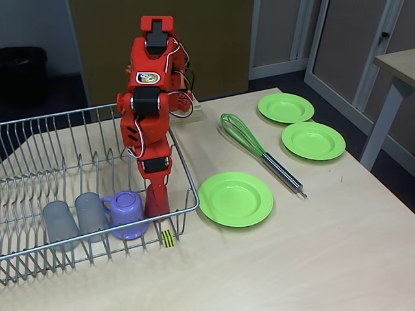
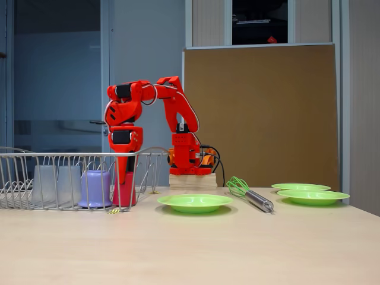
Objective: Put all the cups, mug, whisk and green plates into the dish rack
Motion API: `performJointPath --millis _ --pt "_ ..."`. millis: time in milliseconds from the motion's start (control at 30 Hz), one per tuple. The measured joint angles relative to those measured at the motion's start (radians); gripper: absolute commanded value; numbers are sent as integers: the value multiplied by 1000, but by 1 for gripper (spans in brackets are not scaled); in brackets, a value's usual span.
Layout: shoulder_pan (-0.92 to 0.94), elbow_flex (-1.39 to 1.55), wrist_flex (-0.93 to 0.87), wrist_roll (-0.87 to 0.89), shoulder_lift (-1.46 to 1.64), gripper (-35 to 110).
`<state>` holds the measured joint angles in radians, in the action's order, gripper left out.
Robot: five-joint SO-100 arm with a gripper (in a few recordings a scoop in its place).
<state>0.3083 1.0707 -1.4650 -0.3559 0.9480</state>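
**Pincer down inside the rack, beside the mug**

The red arm reaches down into the rack [image 1: 39, 139], which fills the left part of both fixed views. Its pincer [image 1: 156, 202] points straight down at the lower centre-left of the frame, inside the rack's right end, just beside the mug [image 1: 126, 214]. Something red and cup-shaped sits at its tip, but whether this is the red cup or part of the pincer I cannot tell, and I also cannot tell if the pincer is clenched or released.

Inside the rack, at the lower left, two grey cups [image 1: 59, 223] stand side by side, upside down as it seems, and the mug is next to them on the right. A striped tag [image 1: 168, 238] lies on the table at the rack's front right corner.

On the surface [image 1: 311, 259], the largest plate [image 1: 235, 198] lies at the centre, just right of the rack. The whisk [image 1: 259, 153] lies diagonally above it, green loops toward the upper left, handle toward the lower right. Two more plates [image 1: 286, 107] are at the upper right, close to each other.
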Motion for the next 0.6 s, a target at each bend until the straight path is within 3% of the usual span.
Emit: performJointPath --millis 600 --pt "5 0 -52 -3 0 35"
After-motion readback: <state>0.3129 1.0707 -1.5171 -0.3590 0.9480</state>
